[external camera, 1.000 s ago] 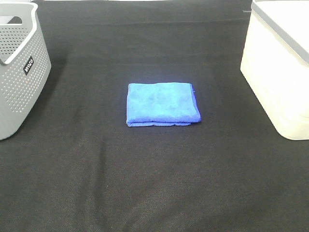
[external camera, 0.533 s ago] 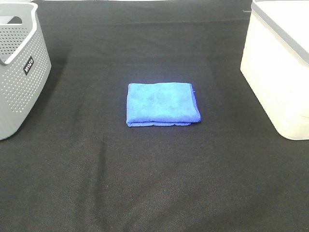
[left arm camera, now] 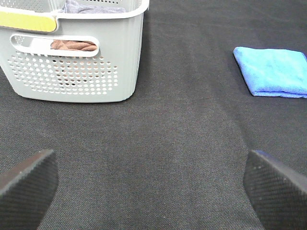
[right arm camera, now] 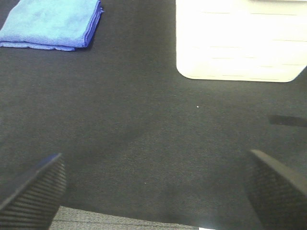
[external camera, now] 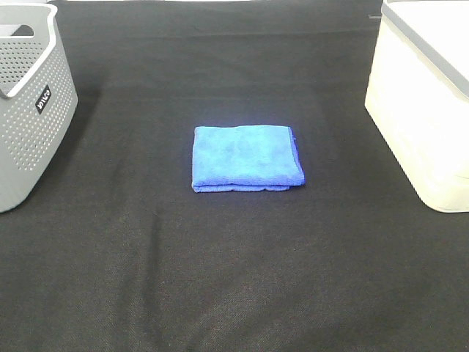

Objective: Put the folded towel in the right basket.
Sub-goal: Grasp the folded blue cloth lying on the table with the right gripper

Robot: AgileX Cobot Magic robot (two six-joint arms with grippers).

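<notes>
The folded blue microfibre towel [external camera: 247, 158] is laid flat on the black cloth [external camera: 220, 279], well apart from the white plastic right basket [external camera: 421, 125]. The left gripper [left arm camera: 153, 184] and right gripper [right arm camera: 156, 189] are held spread wide, empty. Should only the top layer be pinched, the fold could be lost. Nothing is changed since earlier.

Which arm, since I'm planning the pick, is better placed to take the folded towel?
Right, probably. The towel lies centrally, favouring neither arm, but the white basket stands on the right arm's side. The right end effector, open, has both towel and basket in its wrist view.
</notes>
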